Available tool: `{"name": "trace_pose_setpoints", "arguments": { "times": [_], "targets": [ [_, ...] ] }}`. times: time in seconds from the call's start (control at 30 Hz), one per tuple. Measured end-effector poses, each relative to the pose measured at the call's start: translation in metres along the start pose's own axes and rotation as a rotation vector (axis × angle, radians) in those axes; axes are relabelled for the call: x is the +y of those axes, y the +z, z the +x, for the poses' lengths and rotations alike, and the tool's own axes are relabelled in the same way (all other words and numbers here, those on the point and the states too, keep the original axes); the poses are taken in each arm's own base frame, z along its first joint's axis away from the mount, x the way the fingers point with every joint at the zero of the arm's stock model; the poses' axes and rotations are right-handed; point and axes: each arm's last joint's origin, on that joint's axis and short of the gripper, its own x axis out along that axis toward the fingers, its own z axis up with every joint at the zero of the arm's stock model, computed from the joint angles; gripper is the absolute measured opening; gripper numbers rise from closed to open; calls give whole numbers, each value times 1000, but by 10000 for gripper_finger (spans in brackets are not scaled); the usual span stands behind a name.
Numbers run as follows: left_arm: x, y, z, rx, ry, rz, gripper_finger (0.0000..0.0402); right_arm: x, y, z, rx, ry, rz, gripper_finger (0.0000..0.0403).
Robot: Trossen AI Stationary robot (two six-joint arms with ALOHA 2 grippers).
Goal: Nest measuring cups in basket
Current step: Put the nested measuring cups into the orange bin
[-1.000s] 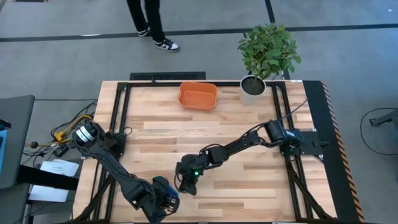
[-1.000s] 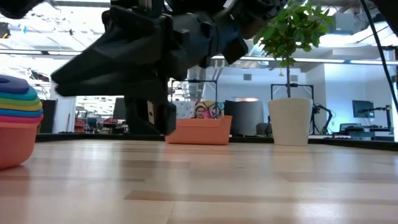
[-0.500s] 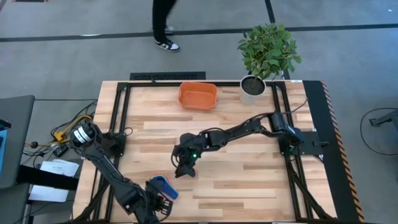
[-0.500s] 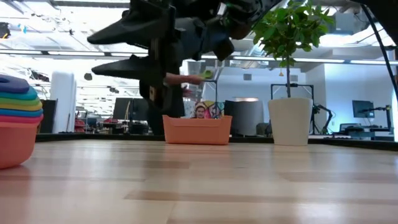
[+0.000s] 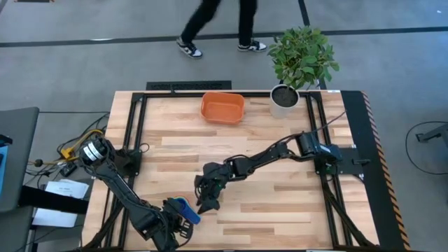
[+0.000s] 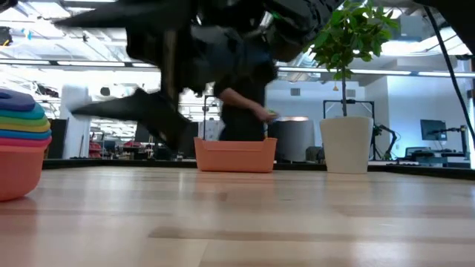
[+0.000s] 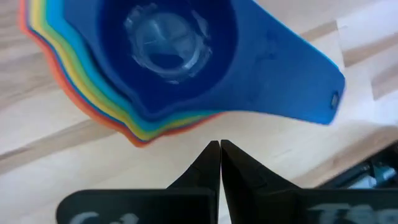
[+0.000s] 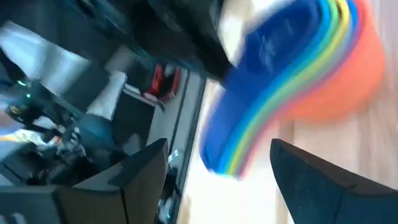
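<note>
The measuring cups (image 5: 181,208) stand nested in one stack on the table near its front edge, the blue one on top and the orange-red one (image 6: 15,172) at the bottom, resting on its base. The blue cup's flat handle (image 7: 292,74) sticks out sideways. My left gripper (image 7: 219,148) is shut, just beside the stack and apart from it. My right gripper (image 5: 204,201) is open, right of the stack; in its wrist view the stack (image 8: 292,81) lies ahead of the spread fingers, untouched. The orange basket (image 5: 222,108) stands at the far edge, with nothing in it.
A white plant pot (image 5: 284,99) with green leaves stands right of the basket at the far edge. A person (image 5: 218,24) walks on the floor beyond the table. Bare wood lies between the stack and the basket.
My right gripper has opened wide. It drew back a little toward the far edge, then came down again toward the near edge beside the stack. The stack of cups has stayed where it was on the table.
</note>
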Motion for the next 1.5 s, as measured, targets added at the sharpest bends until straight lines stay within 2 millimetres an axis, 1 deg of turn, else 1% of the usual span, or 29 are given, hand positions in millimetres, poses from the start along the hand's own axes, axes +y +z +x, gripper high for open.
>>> {"name": "trace_pose_setpoints", "arguments": {
  "times": [0.07,0.17,0.27,0.33,0.4,0.5,0.6,0.77,0.93,1.1,1.2,1.3,1.5],
  "targets": [
    [1,2,0,-10,15,-6,0,0,1,6,-28,12,-27,306],
    [1,4,1,-15,21,-8,0,-3,0,8,-16,17,12,306],
    [1,6,2,-20,32,-5,0,-10,1,17,-37,17,9,306],
    [0,7,2,-24,36,0,0,-14,-4,20,-3,9,43,306],
    [2,9,2,-37,51,11,0,-19,-4,27,-18,13,35,306],
    [3,13,3,-53,78,20,0,-22,-8,29,15,21,78,306],
    [2,17,4,-63,89,21,0,-20,-7,30,9,30,73,306],
    [-1,24,7,-69,90,28,0,-21,-11,33,10,17,112,306],
    [-8,31,10,-72,60,48,0,-20,-12,35,-14,-9,127,306],
    [-12,34,11,-60,36,70,0,-21,-11,34,-30,-24,128,305],
    [-12,34,11,-59,37,65,0,-22,-10,33,-27,-21,131,295],
    [-12,33,11,-36,48,62,0,-24,-9,31,-26,-24,135,277],
    [-12,32,11,-20,56,61,0,-23,-9,31,-25,-23,140,220]
  ]
}}
